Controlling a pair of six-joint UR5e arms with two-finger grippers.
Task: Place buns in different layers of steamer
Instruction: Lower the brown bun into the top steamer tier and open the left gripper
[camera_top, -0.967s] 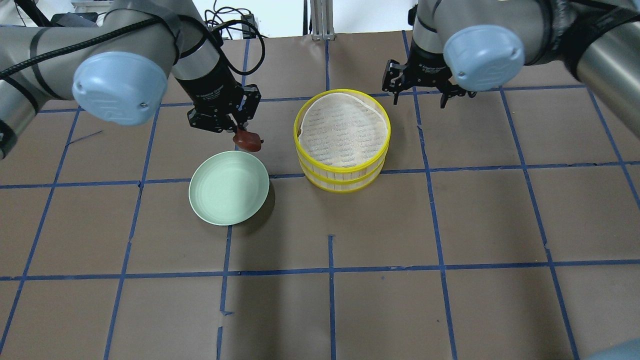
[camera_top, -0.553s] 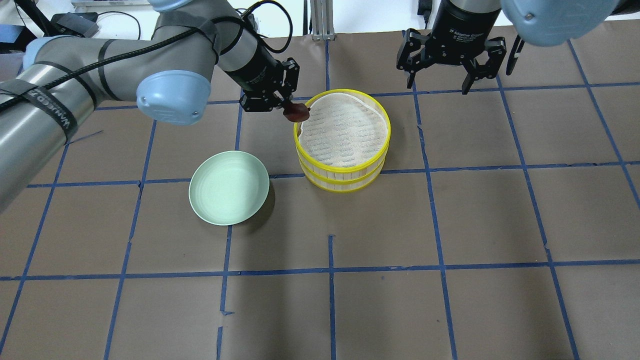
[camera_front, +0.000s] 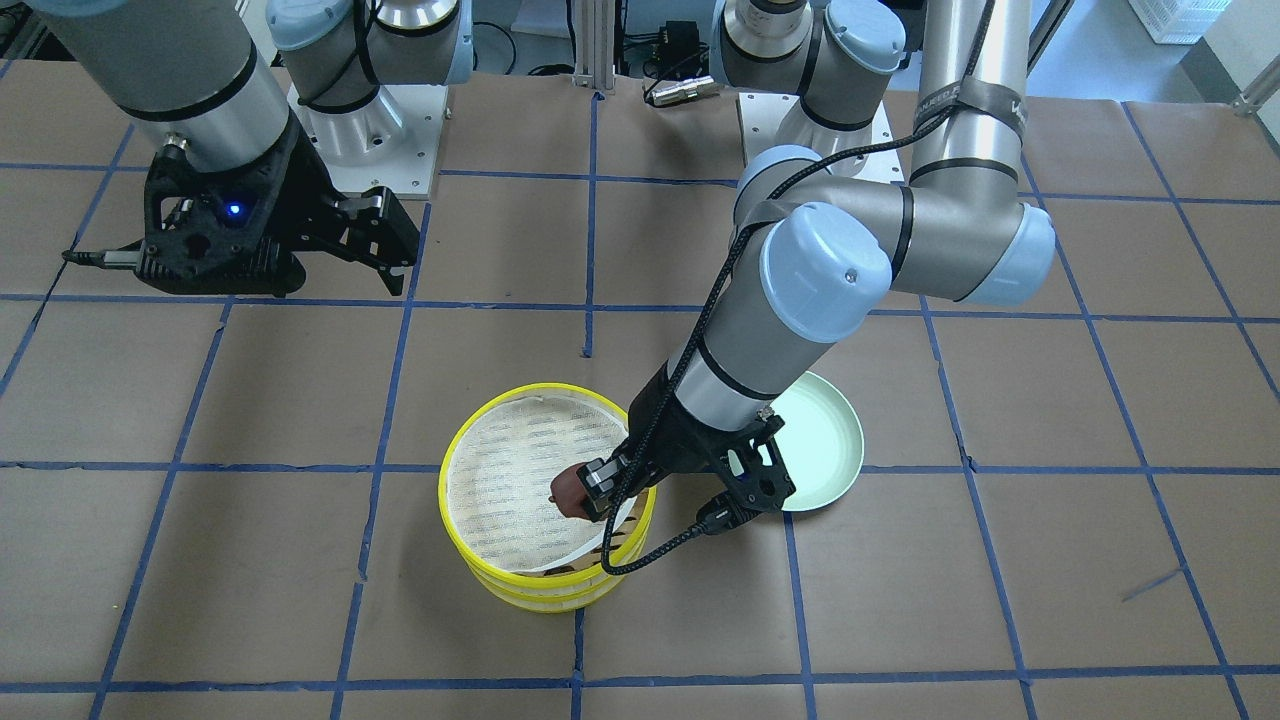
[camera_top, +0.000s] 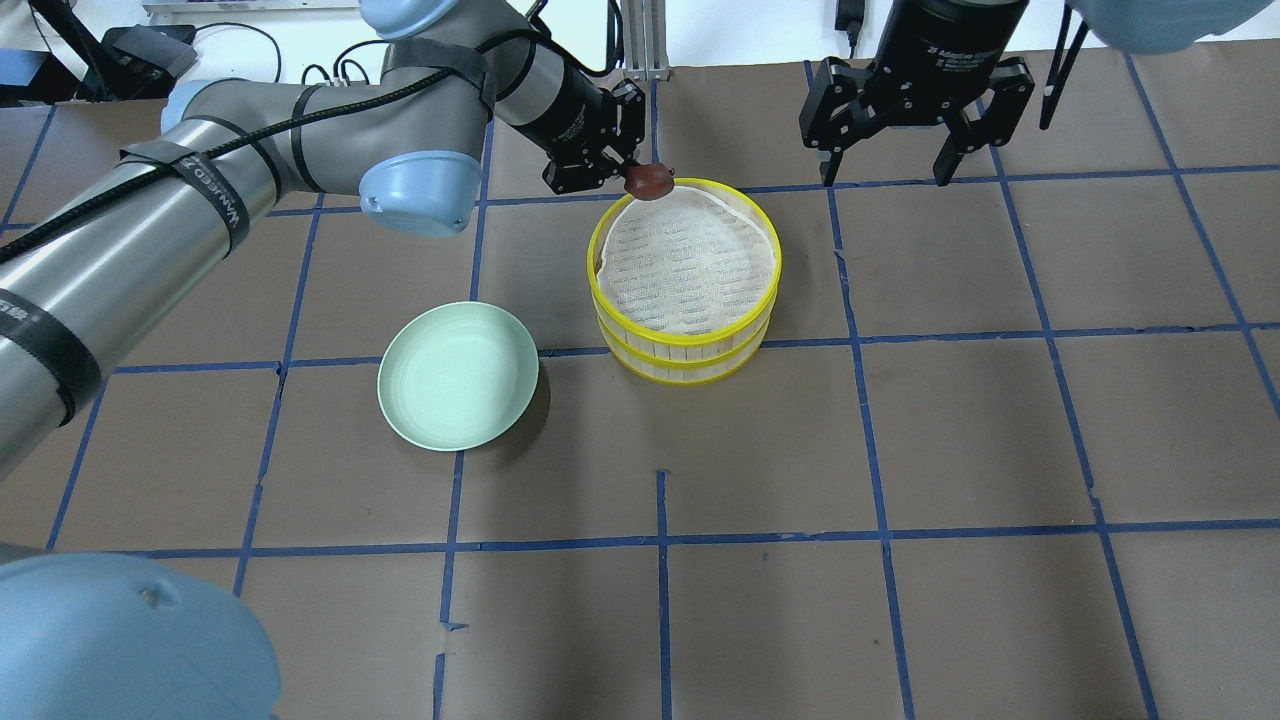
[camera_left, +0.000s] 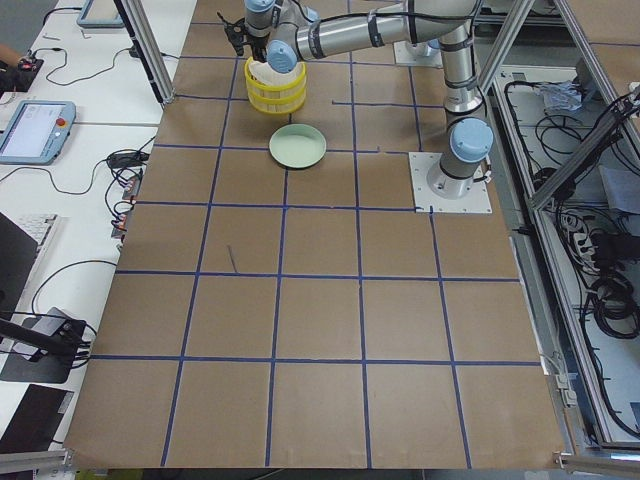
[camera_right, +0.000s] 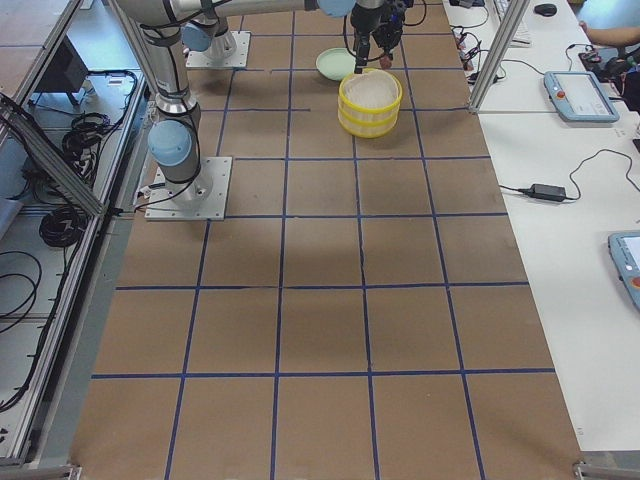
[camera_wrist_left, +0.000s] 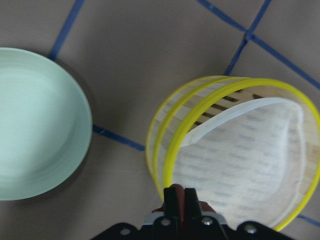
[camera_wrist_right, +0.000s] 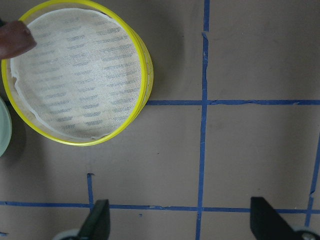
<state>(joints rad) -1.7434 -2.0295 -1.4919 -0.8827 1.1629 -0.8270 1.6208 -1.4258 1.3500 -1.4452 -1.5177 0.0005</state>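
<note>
Steamer (camera_top: 685, 362) stands upright on the brown desk (camera_top: 900, 450), which is crossed by a grid of blue tape (camera_top: 660, 545). Its two yellow-rimmed tiers are stacked, so the upper one covers the lower completely. The round axis is vertical and the mouth faces up. A whitish liner (camera_top: 690, 265) lies in the top tier, and its edge curls up on the side toward the plate.

The left arm (camera_top: 200, 200) reaches far across the desk to the steamer. The right arm (camera_front: 170, 60) hangs well apart on the other side. A pale green plate (camera_top: 458, 376) sits near the steamer on the robot's left, apart from it.

The right tool (camera_top: 885, 170) is high beyond the steamer with its fingers spread wide, gripping nothing. The left tool (camera_top: 628, 176) is pinched on a dark red bun (camera_top: 648, 181), holding it over the top tier just inside the rim nearest the plate. The bun does not touch the liner.

A second ago the bun hung just past the plate's far edge. At 0.6 s ago it was at the steamer's plate-side rim in the overhead view, and now it shows at the far rim there. The steamer and plate have not moved.

The bun is too small for its long axis to be judged.
</note>
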